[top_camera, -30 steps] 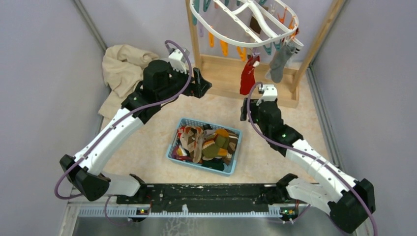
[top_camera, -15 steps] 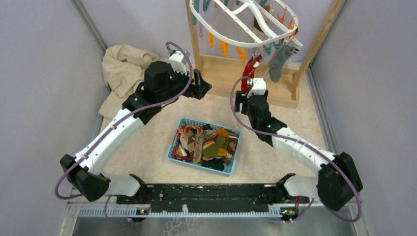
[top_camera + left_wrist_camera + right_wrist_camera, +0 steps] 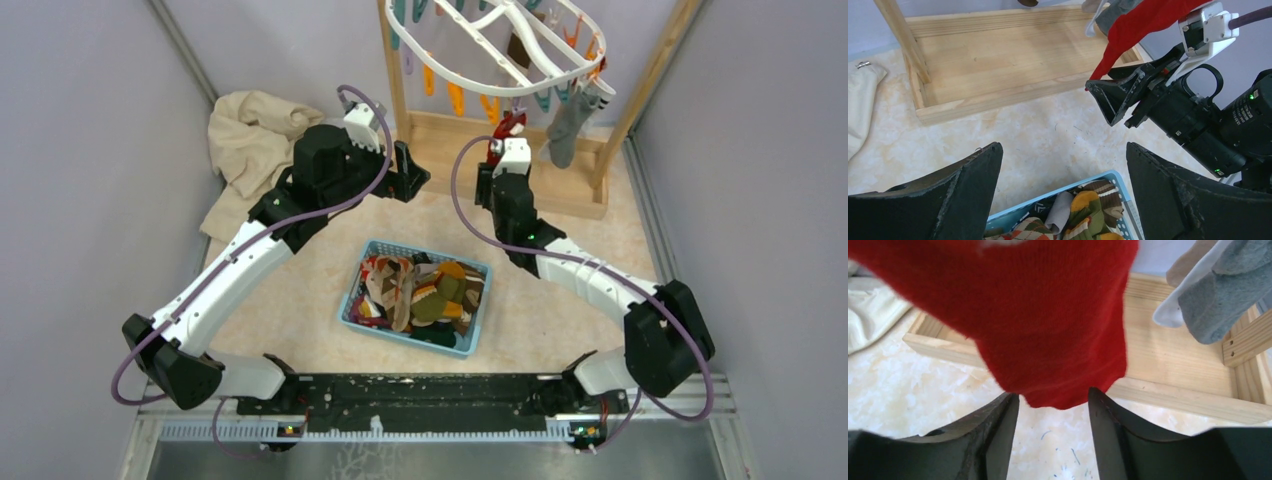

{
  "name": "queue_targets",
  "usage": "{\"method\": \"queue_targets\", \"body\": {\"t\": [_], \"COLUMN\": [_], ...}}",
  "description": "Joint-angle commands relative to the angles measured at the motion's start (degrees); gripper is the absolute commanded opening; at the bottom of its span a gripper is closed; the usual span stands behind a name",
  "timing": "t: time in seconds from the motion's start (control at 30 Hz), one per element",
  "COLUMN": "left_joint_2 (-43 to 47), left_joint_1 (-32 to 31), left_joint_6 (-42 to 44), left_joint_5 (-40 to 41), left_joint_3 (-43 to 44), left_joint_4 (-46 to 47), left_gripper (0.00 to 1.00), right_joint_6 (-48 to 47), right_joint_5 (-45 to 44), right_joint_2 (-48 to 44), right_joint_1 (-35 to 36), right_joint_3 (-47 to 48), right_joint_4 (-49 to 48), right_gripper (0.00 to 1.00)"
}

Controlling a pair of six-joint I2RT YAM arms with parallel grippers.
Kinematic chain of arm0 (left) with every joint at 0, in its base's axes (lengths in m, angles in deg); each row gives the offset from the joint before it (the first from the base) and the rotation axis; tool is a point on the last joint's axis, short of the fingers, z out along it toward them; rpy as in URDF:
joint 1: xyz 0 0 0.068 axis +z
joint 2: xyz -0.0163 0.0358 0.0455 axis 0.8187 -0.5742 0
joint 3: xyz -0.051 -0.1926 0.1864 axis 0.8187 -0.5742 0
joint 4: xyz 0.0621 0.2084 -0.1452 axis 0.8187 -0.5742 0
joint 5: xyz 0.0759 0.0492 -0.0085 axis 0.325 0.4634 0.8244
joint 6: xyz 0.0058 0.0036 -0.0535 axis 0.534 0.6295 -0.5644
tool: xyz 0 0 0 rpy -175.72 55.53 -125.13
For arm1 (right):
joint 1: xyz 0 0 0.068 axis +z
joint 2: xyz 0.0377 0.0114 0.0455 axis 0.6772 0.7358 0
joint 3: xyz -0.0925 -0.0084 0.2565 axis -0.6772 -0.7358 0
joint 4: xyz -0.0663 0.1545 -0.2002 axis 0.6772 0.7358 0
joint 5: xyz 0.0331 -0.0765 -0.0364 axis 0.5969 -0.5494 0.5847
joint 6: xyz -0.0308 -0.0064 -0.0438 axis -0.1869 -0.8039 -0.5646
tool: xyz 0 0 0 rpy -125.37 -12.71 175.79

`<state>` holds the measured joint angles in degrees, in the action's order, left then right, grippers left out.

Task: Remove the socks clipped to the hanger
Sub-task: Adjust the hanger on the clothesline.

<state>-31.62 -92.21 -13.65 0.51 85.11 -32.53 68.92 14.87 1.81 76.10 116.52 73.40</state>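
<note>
The white hanger [image 3: 470,88] with orange and teal clips hangs at the top. A red sock [image 3: 510,124] and a grey sock [image 3: 570,125] are clipped to its near right rim. My right gripper [image 3: 503,152] sits just under the red sock [image 3: 1048,315], jaws partly apart. The sock's lower hem dips between the fingertips [image 3: 1005,412], and floor shows in the gap below. My left gripper [image 3: 412,176] is wide open and holds nothing. In its wrist view the fingers [image 3: 973,175] frame bare floor, with the red sock [image 3: 1143,25] at upper right.
A blue basket [image 3: 352,300] holding several loose socks [image 3: 1093,210] sits between the arms. The wooden rack's base [image 3: 455,150] and uprights stand behind the grippers. A beige cloth [image 3: 245,140] lies at back left. Grey walls close in both sides.
My right arm has swung up and back toward the hanger, bringing its gripper under the red sock, and its jaws have narrowed. The left arm has stayed where it was.
</note>
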Motion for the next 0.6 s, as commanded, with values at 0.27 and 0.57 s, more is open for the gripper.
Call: {"method": "queue_targets", "body": {"t": [0.27,0.57], "left_joint_2": [-0.24,-0.38], "left_joint_1": [-0.14,-0.11], "left_joint_6": [0.52,0.10], "left_joint_5": [0.15,-0.20], "left_joint_3": [0.66,0.22], "left_joint_4": [-0.01,0.18], "left_gripper": [0.99,0.99], "right_joint_6": [-1.64,-6.42], "right_joint_5": [-1.89,-4.45], "right_joint_2": [-2.85,-5.96], "right_joint_1": [-0.34,2.92], "right_joint_3": [1.52,-0.16], "right_joint_4": [-1.34,1.49], "right_gripper": [0.25,0.08]}}
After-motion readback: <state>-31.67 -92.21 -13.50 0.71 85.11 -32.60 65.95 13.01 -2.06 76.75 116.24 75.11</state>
